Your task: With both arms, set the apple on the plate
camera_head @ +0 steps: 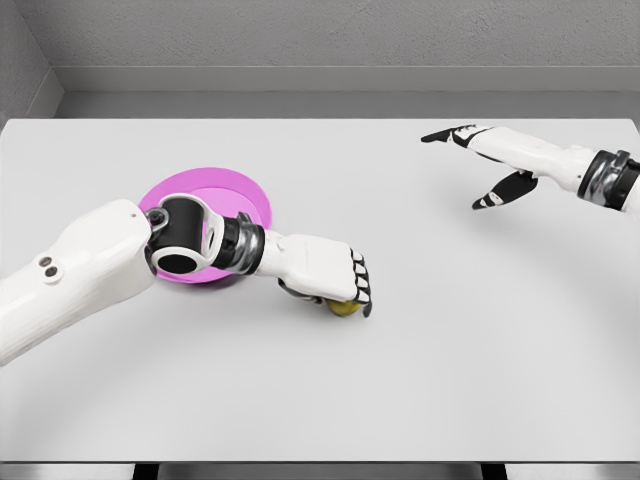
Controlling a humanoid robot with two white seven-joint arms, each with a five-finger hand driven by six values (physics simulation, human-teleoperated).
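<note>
A yellow-green apple (346,308) lies on the white table, mostly hidden under my left hand (340,290). That hand's fingers curl down over the apple and close on it. A pink plate (245,195) sits just left of it, partly covered by my left forearm and wrist. My right hand (478,165) hovers far off at the upper right, fingers spread and holding nothing.
The white table (450,350) spreads wide around the plate, with its front edge near the bottom of the view. A grey wall runs behind the table's far edge.
</note>
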